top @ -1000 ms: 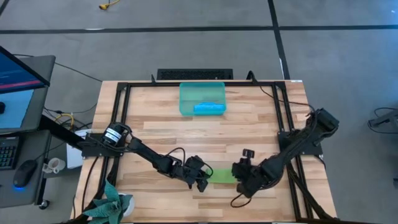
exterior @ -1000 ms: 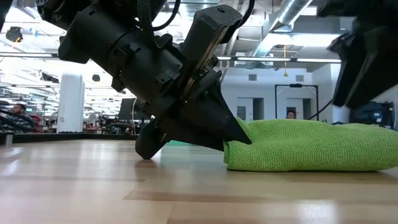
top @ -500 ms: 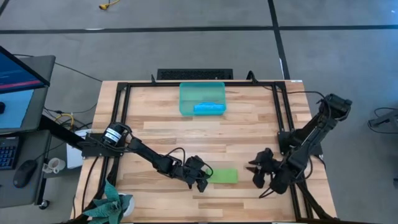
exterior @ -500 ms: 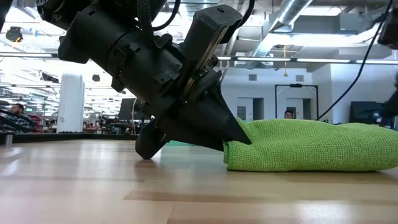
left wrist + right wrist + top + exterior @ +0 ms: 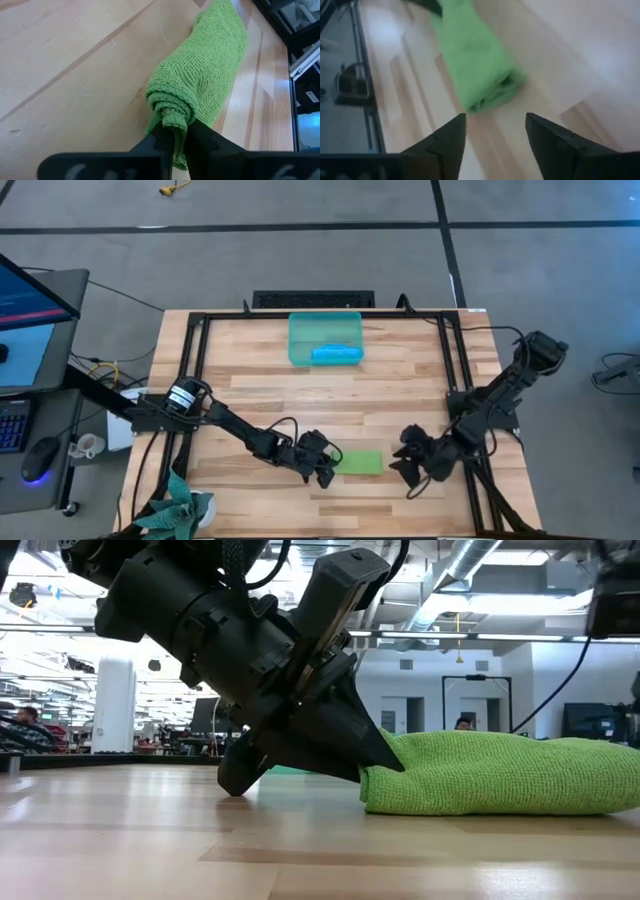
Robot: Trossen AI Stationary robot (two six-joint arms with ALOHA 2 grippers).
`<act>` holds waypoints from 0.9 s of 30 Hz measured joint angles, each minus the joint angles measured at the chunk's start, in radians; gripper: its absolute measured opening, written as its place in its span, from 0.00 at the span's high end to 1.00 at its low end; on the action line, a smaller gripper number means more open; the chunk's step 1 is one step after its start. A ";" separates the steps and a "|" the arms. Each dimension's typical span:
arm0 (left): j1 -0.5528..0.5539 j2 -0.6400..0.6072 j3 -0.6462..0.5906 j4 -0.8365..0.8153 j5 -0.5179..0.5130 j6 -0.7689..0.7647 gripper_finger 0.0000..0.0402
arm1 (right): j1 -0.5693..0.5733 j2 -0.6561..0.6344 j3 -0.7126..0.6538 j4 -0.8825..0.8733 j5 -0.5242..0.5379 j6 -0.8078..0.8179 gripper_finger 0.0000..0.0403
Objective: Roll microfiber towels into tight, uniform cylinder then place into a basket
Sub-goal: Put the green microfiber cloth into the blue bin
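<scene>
A: Where's the green towel (image 5: 360,462)?

B: Rolled into a cylinder and lying on the table (image 5: 400,385), on the near half. In the low view it rests flat on the wood, one end caught by the left gripper (image 5: 176,131).

A: So that pincer has hold of it?

B: Yes. The left wrist view shows the two dark fingers (image 5: 159,139) pinched together on the spiral end of the roll, and the rest of the towel runs straight away from the fingertips. The gripper's tips are down at the table surface in the low view.

A: And the right gripper (image 5: 495,125)?

B: Its jaws stand wide apart with nothing between them. The towel's other end lies just ahead of its fingertips, apart from them, with bare wood in the gap. From above, that gripper sits near the towel's right end, on the side away from the left gripper.

A: The blue towel (image 5: 336,354)?

B: Well away from both grippers, at the far side of the table. It lies rolled inside the basket (image 5: 305,330), along the basket's near wall.

A: Anything else around?

B: A plant (image 5: 180,508) at the near left corner, in front of the left arm, and a person (image 5: 22,726) seated in the room beyond the table.
</scene>
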 joint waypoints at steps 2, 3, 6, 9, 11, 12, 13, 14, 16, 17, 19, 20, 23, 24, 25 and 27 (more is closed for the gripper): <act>0.000 0.000 0.000 0.000 0.000 -0.006 0.97 | -0.026 0.000 0.000 0.001 -0.001 0.000 0.41; 0.000 0.000 0.000 0.000 0.000 -0.006 0.97 | -0.037 0.000 0.000 0.004 -0.001 0.000 0.40; 0.000 0.000 0.000 0.000 0.000 -0.006 0.97 | -0.057 0.000 0.000 0.022 -0.001 0.051 0.38; 0.000 0.000 0.000 0.000 0.000 -0.006 0.97 | -0.061 0.007 0.000 0.038 0.005 0.091 0.38; 0.000 0.000 0.000 0.000 0.000 -0.006 0.97 | -0.060 0.022 0.000 0.040 0.016 0.136 0.38; 0.000 0.000 0.000 0.000 0.000 -0.007 0.97 | -0.059 0.038 0.001 0.046 0.026 0.167 0.38; 0.000 0.000 0.000 0.000 0.000 -0.006 0.97 | -0.056 0.053 0.001 0.050 0.030 0.192 0.38; 0.000 0.000 0.000 0.000 0.000 -0.006 0.97 | -0.054 0.069 0.001 0.061 0.032 0.214 0.38; 0.000 0.000 0.000 0.000 0.000 -0.006 0.97 | -0.056 0.105 0.001 0.096 0.035 0.247 0.38; 0.000 0.000 0.000 0.001 0.000 -0.006 0.97 | -0.056 0.120 0.001 0.106 0.035 0.258 0.38; 0.000 0.000 0.000 0.002 0.000 -0.006 0.97 | -0.056 0.149 0.001 0.135 0.036 0.278 0.38; 0.000 0.000 0.000 0.002 0.000 -0.006 0.97 | -0.056 0.163 0.001 0.144 0.039 0.289 0.38; 0.000 0.000 0.000 0.003 0.000 -0.006 0.97 | -0.057 0.193 0.001 0.166 0.051 0.310 0.38; 0.000 0.000 0.000 0.003 0.000 -0.006 0.97 | -0.058 0.201 0.001 0.173 0.053 0.314 0.38; 0.000 0.000 0.000 0.003 0.000 -0.006 0.97 | -0.059 0.209 0.001 0.178 0.054 0.314 0.38; 0.000 0.000 0.000 0.003 0.000 -0.006 0.97 | -0.065 0.226 0.001 0.211 0.053 0.314 0.38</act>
